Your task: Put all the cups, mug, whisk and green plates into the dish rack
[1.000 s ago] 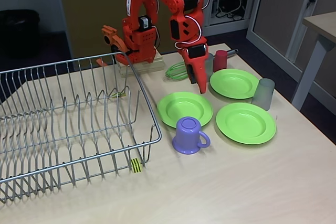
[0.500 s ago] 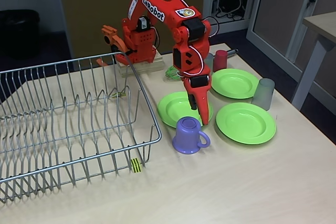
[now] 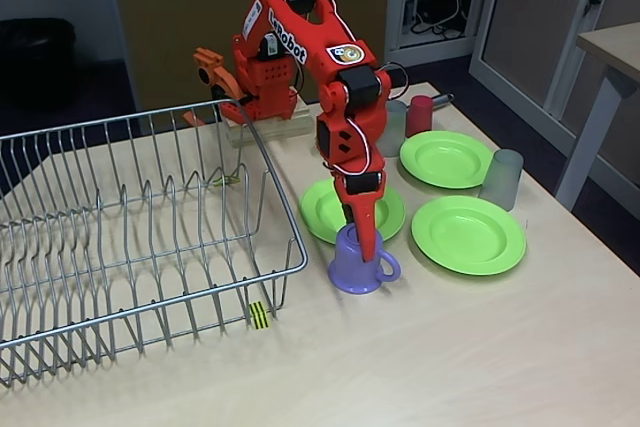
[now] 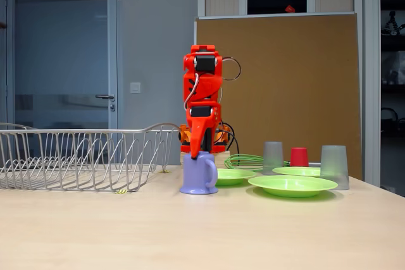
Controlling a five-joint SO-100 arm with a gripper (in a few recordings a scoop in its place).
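Here the orange tool reaches down around the smooth lilac mug.

One fixed view looks steeply down from the table's front corner, close in, toward the orange arm. Another sits at tabletop height, farther back, looking level across. Both share the silver wire dish rack and lilac handled mug.
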